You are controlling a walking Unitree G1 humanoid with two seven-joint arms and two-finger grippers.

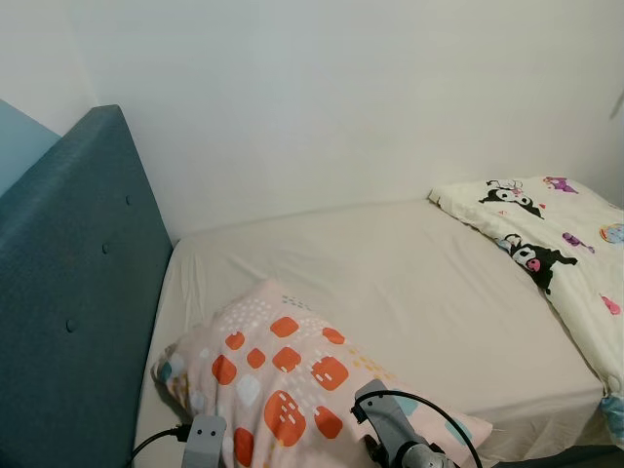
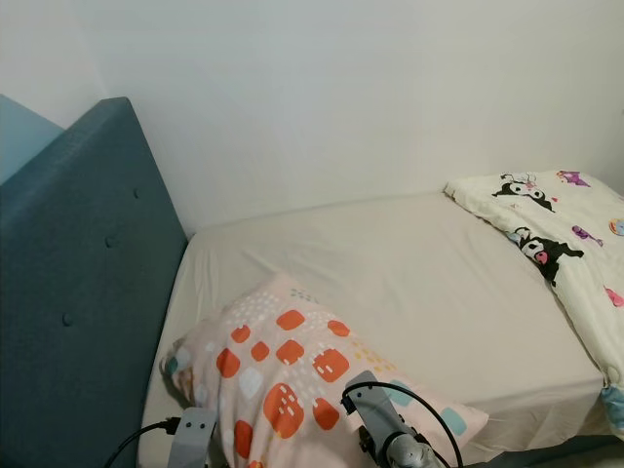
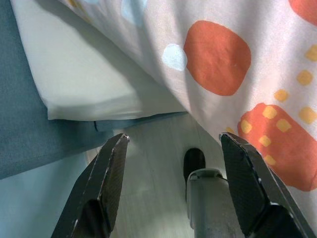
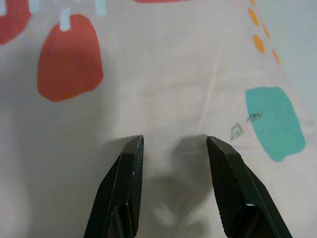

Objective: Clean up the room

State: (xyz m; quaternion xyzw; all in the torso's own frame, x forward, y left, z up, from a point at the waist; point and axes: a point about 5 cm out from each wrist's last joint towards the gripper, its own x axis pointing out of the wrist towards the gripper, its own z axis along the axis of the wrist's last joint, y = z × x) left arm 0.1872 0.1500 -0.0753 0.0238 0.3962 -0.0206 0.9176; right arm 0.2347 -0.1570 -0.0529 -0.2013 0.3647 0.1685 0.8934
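Note:
A pink pillow [image 1: 283,375] with orange, white and teal patches lies on the front left of the bed, near the headboard, its near end hanging over the mattress edge. My right gripper [image 4: 174,141] is open, and its fingertips [image 4: 133,148] press on the pillow's fabric beside a teal patch [image 4: 275,124]. My left gripper [image 3: 176,139] is open beside the pillow's overhanging edge [image 3: 237,74], holding nothing, with the floor behind it. Both silver arms, left [image 1: 205,439] and right [image 1: 390,429], show at the bottom of the eye views.
The bed's beige sheet [image 1: 409,283] is bare in the middle. A white duvet [image 1: 556,244] with cartoon prints lies bunched along the right side. A teal padded headboard [image 1: 68,292] stands on the left and a white wall [image 1: 341,97] behind. Pale wooden floor [image 3: 148,188] lies beside the mattress corner [image 3: 89,99].

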